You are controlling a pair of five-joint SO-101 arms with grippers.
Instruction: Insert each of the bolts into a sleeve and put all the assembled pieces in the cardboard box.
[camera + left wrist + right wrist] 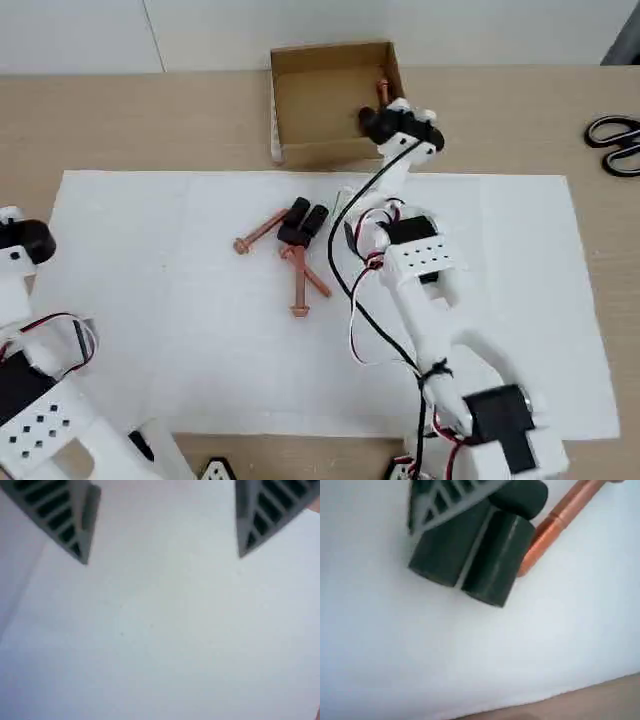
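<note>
Nearest, the left gripper (162,557) is hovering over the white paper (150,300), fingers (55,515) spread on nothing. Beyond, loose bolts (300,285) are lying crossed beside two slanting sleeves (306,220). Farthest, the right gripper (400,125) is hanging over the cardboard box (320,100); I cannot tell its grip. The copper bolt (382,92) there is pointing lengthwise away from the arms, so it is probably best lowered well inside before release.

Two dark sleeves (470,560) lie side by side on a white sheet (470,650), touching along their length. A third dark round piece (520,497) sits just behind the pair. A copper bolt (555,525) lies slanted beside the pair, its shank meeting the nearer sleeve. Well apart from the pair, past the sheet's edge, is a strip of tan bench (580,705).
</note>
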